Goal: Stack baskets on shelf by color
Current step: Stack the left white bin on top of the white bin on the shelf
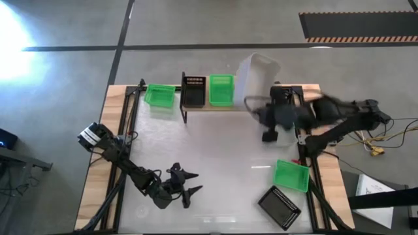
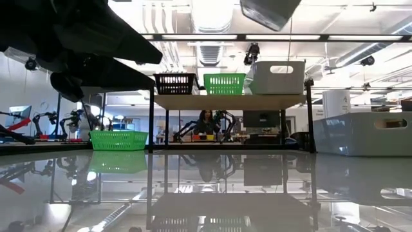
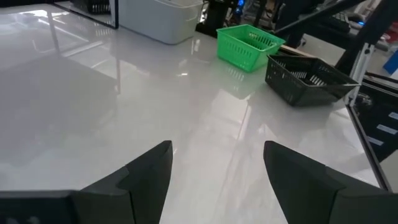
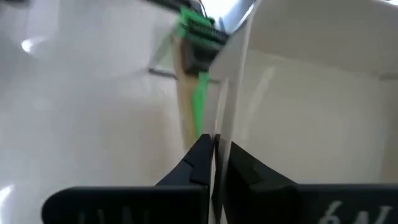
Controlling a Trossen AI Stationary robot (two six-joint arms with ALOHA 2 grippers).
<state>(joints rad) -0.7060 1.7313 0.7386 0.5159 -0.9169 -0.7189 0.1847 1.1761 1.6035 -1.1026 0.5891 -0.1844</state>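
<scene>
Your right hand [image 4: 214, 158] is pinched tight on the wall of a translucent white basket [image 1: 256, 77], which hangs tilted in the air above the shelf's [image 1: 199, 106] right end beside a green basket [image 1: 221, 90] (black one next along). Your left hand [image 3: 217, 171] hovers spread over the counter [image 1: 222, 150].

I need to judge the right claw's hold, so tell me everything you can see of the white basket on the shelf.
The white basket is translucent plastic with solid walls and an oval handle cutout in the side, and it looks larger than the slotted baskets. In the low view it stands upright on the shelf at its right end, beside the green basket. From above, the open top of a second white basket, held in the air, shows beyond the shelf's back edge. The right claw is shut on that second basket's thin wall, one finger on either side.
</scene>
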